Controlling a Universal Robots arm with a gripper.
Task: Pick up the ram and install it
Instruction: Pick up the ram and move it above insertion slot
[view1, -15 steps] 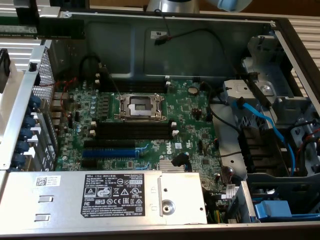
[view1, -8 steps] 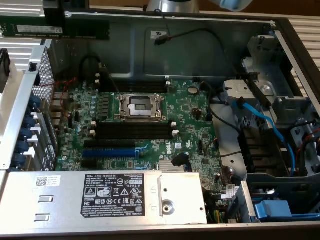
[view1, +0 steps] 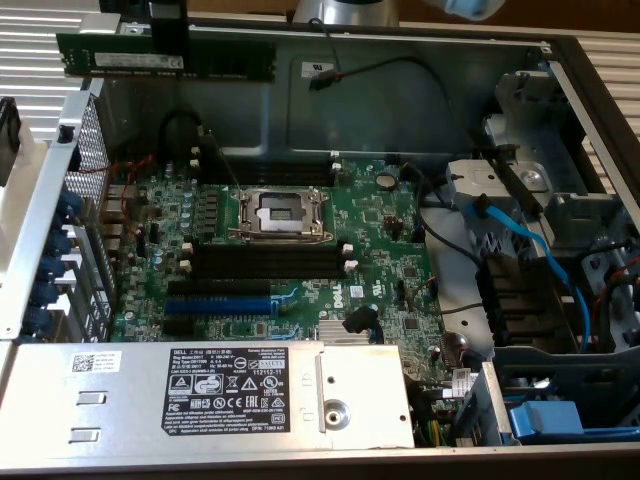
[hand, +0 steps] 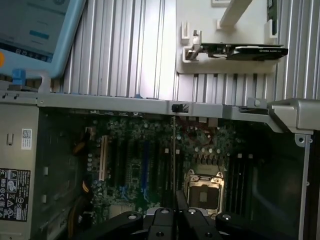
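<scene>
Currently carry step: gripper (view1: 170, 40) clenched on ram (view1: 230, 62), stick held level, high over far wall of open case (view1: 420, 60), well apart from motherboard (view1: 380, 230). Nothing seated; black memory slots (view1: 265, 262) bare. Judgement: install calls for stick brought parallel over one slot, then straight press down. Exterior view gives ram broadside, label strip visible. Wrist view gives ram (hand: 173, 150) edge-on, thin line running out from fingers (hand: 182, 200), slots (hand: 240, 180) beside socket (hand: 205, 190).
</scene>
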